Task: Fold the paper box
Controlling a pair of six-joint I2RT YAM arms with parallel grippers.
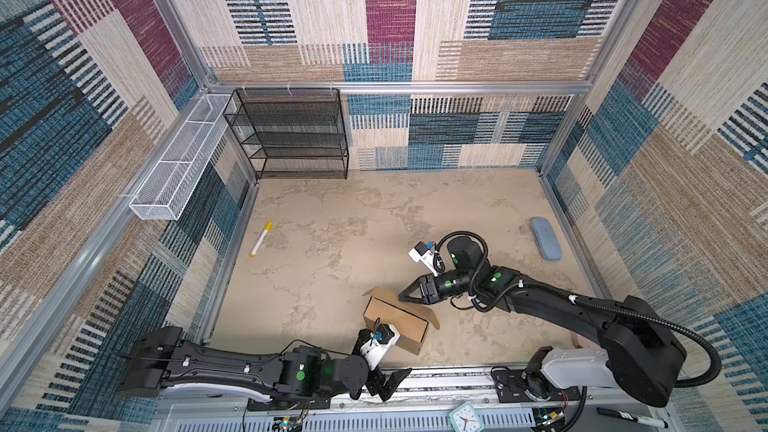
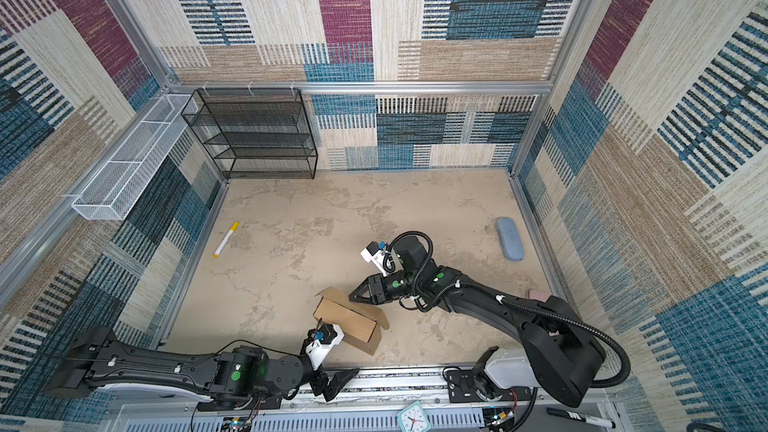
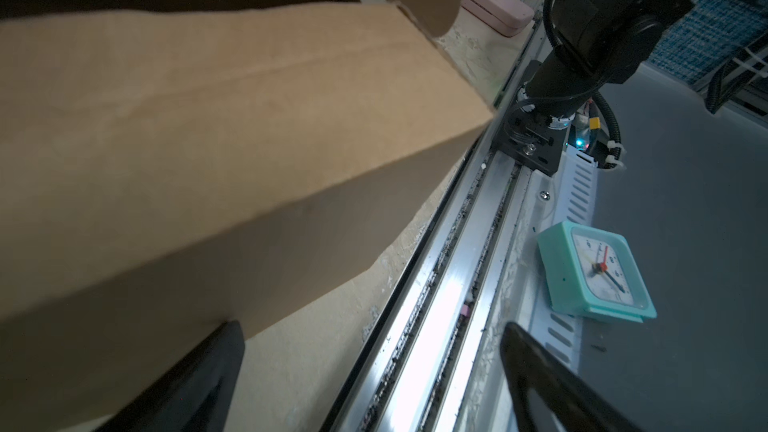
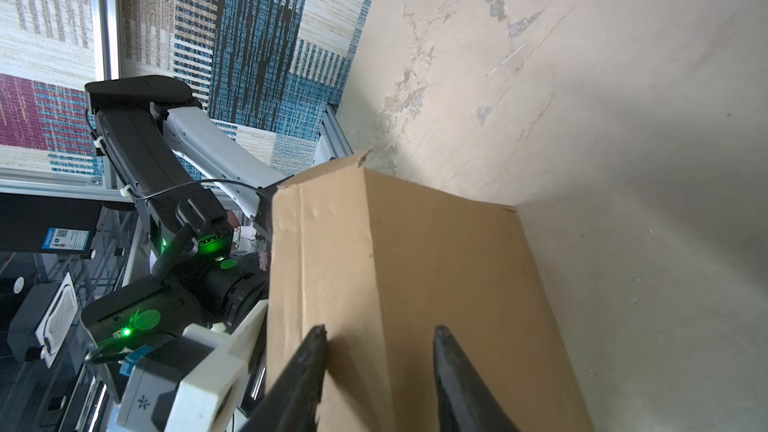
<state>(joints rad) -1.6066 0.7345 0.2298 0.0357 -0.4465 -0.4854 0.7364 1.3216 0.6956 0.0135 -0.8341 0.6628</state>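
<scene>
— Judging by its thin card, the paper box (image 1: 395, 322) is light and easily dented; it lies near the front edge of the surface (image 1: 332, 243).
— Where to hold?
— By the end flap (image 1: 434, 321). The right tool (image 1: 401, 296), half-open and empty, is at its far edge; the left tool (image 1: 386, 384) gapes by the rail (image 1: 449, 374). Free room lies behind.

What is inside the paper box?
Only a dark slit shows along the top of the paper box, nothing visible within. Its brown panels cover the rest of the inside.
</scene>
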